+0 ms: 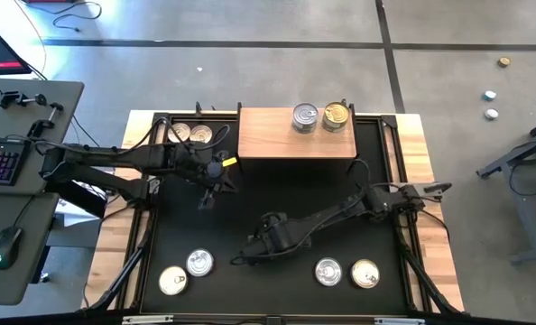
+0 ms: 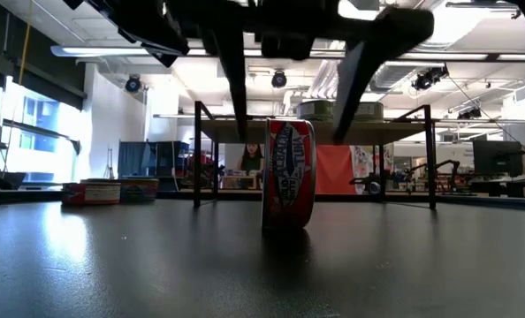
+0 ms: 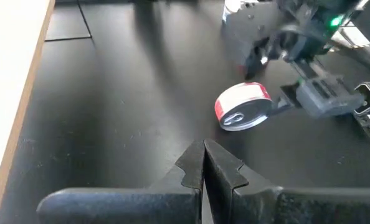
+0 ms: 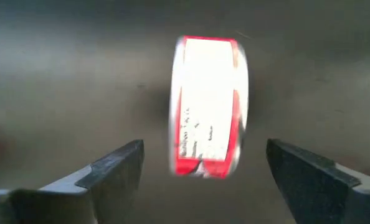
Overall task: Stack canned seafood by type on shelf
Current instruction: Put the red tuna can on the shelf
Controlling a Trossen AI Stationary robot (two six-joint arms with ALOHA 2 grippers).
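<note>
Standing on its edge on the black mat [image 2: 112,265] at the centre of the low view, a red-labelled tin [image 2: 289,175] is the nearest thing, and my right gripper [image 4: 203,171] hangs over it with fingers [image 4: 113,168] spread wide on either side, touching nothing. At left in the high view, my left arm reaches in from the table's left edge, its gripper [image 1: 207,200] pinched shut and empty above bare mat left of centre. Two tins [image 1: 189,134] sit in the upper left of the mat, two more [image 1: 185,271] at lower left. At upper centre the shelf [image 1: 268,135] carries a silver-lidded tin [image 1: 305,117] and a gold-lidded one [image 1: 337,116] side by side, its left half bare. My right arm stretches from the right edge toward centre. Two tins [image 1: 345,273] lie at lower right.
</note>
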